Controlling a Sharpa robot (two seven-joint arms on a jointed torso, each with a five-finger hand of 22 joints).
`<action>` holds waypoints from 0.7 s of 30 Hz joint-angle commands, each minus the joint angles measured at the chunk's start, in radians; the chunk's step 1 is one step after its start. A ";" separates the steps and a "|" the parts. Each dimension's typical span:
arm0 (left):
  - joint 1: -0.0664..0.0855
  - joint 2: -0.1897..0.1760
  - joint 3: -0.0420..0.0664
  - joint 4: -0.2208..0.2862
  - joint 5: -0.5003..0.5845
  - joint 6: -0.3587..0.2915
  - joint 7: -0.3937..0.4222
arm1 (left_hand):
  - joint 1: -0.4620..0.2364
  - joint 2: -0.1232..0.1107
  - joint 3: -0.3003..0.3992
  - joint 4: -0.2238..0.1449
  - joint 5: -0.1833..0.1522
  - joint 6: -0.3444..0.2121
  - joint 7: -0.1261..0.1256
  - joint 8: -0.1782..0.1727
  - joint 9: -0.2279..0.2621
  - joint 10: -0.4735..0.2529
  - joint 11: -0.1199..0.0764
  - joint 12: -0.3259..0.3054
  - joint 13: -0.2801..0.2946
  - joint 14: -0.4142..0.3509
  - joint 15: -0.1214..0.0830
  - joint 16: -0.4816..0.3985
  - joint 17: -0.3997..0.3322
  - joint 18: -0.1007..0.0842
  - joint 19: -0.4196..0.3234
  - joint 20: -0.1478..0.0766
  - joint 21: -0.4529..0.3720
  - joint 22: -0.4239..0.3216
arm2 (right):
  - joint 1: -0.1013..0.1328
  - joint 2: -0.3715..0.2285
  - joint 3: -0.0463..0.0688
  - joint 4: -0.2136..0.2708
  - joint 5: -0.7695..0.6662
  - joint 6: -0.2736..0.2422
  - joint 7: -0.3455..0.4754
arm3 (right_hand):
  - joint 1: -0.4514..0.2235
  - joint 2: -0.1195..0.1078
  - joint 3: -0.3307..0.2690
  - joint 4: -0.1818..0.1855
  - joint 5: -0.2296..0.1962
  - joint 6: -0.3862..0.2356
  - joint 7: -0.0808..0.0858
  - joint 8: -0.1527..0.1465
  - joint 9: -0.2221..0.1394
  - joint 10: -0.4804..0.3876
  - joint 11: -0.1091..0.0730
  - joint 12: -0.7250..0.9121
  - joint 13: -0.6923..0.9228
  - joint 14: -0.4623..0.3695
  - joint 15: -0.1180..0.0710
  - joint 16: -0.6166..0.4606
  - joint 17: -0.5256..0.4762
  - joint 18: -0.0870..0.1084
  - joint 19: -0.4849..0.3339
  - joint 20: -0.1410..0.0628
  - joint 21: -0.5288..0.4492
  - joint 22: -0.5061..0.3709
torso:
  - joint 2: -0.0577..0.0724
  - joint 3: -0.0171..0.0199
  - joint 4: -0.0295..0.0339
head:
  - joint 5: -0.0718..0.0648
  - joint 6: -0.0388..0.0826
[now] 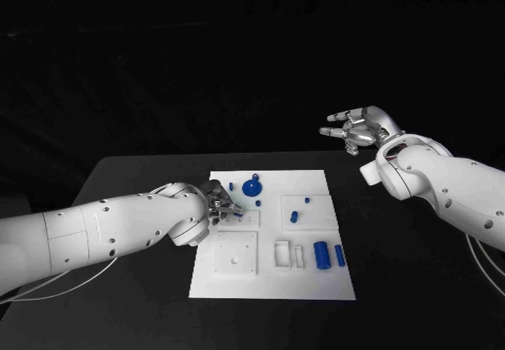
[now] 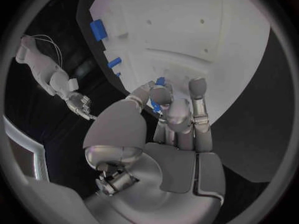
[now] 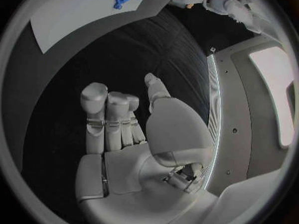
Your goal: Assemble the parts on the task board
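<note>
Task board: we see the white task board (image 1: pixel 276 281) lying flat in the middle of the black tabletop (image 1: pixel 137 182).
Small blue part: a small blue part (image 2: pixel 157 104) sits at the board's left edge, pinched in the fingertips of the left robot hand (image 1: pixel 220 206); the fingers cover most of it, so we cannot make out its shape.
Round part: a blue round part (image 1: pixel 252 187) lies on the board's far half, just beyond the left robot hand.
Other parts: two blue blocks (image 1: pixel 322 256) stand near the board's right edge; small blue pegs (image 1: pixel 293 215) lie toward its centre.
Right robot hand: the right robot hand (image 1: pixel 357 127) is raised well beyond the board's far right corner, fingers loosely curled and apart, nothing in them.
</note>
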 commanded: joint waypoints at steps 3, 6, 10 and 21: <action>-0.002 0.004 0.001 0.000 -0.004 0.049 -0.010 | 0.008 0.004 0.024 -0.022 0.007 0.102 -0.093 0.064 0.167 0.042 -0.002 -0.007 -0.003 0.007 0.004 -0.003 -0.003 0.018 0.010 0.008 -0.009 0.010 | 0.000 0.004 0.001 -0.001 0.002 0.010 0.001 | -0.005 0.006 -0.002 -0.003 0.006 0.004 -0.001 -0.002 0.001 -0.008 0.000 -0.006 -0.001 0.001 0.002 -0.004 0.001 0.014 0.054 0.002 -0.002 0.053 | -0.001 0.0000 0.0003 | -0.001 -0.003; -0.002 0.007 0.001 -0.003 -0.009 0.054 -0.011 | 0.007 0.004 0.023 -0.021 0.006 0.103 -0.093 0.064 0.168 0.042 -0.001 -0.009 -0.006 0.006 0.005 -0.005 -0.006 0.021 0.011 0.010 -0.019 0.018 | 0.000 0.005 0.001 -0.001 0.002 0.009 0.000 | -0.005 0.006 -0.002 -0.003 0.007 0.004 -0.001 -0.002 0.001 -0.008 0.000 -0.006 -0.001 0.001 0.002 -0.004 0.001 0.014 0.054 0.002 -0.002 0.053 | 0.000 0.0005 0.0001 | -0.003 -0.003; -0.003 0.012 0.001 -0.007 -0.019 0.057 -0.011 | 0.007 0.004 0.022 -0.021 0.006 0.104 -0.093 0.065 0.168 0.042 0.000 -0.013 -0.010 0.006 0.005 -0.007 -0.009 0.022 0.011 0.011 -0.021 0.019 | 0.000 0.006 0.001 -0.002 0.001 0.008 -0.001 | -0.005 0.006 -0.002 -0.002 0.009 0.003 -0.001 -0.002 0.001 -0.008 0.000 -0.006 -0.001 0.002 0.002 -0.004 0.001 0.014 0.055 0.002 -0.001 0.053 | -0.001 0.0003 0.0010 | -0.004 -0.002; -0.004 0.017 0.001 -0.014 -0.033 0.066 -0.013 | 0.008 0.003 0.020 -0.019 0.006 0.104 -0.093 0.067 0.171 0.042 0.000 -0.020 -0.019 0.006 0.006 -0.012 -0.015 0.024 0.015 0.015 -0.033 0.029 | 0.000 0.007 0.001 -0.002 0.000 0.008 -0.002 | -0.005 0.006 -0.002 -0.001 0.011 0.003 -0.001 -0.002 0.001 -0.008 0.000 -0.006 -0.002 0.002 0.002 -0.004 0.002 0.014 0.055 0.002 -0.002 0.052 | -0.001 0.0014 0.0005 | -0.004 -0.003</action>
